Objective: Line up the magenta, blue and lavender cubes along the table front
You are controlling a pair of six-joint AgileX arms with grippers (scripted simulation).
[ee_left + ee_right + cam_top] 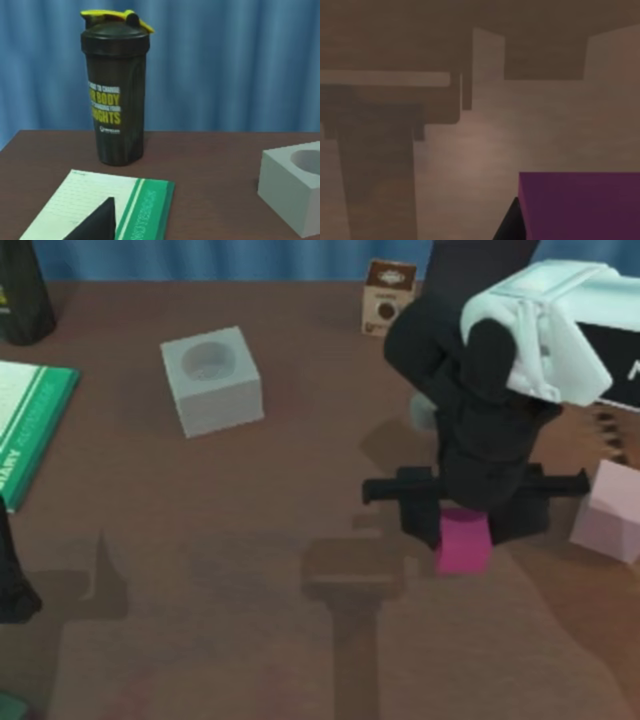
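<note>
My right gripper [462, 527] hangs above the table [200, 620] right of centre, shut on the small magenta cube [463, 543]. Their shadow falls on the tabletop to the left. In the right wrist view the magenta cube [580, 205] fills the near corner, with one dark finger [512, 225] against its side. The larger lavender cube [610, 512] rests on the table at the right edge, just right of the gripper. The blue cube is hidden or out of view. My left arm [10, 580] is parked at the left edge.
A pale grey-blue block with a round hollow [212, 380] sits at the back left. Behind the right arm stands a brown-and-white carton [388, 295]. A green notebook [30, 425] and a black shaker bottle [22, 290] occupy the far left.
</note>
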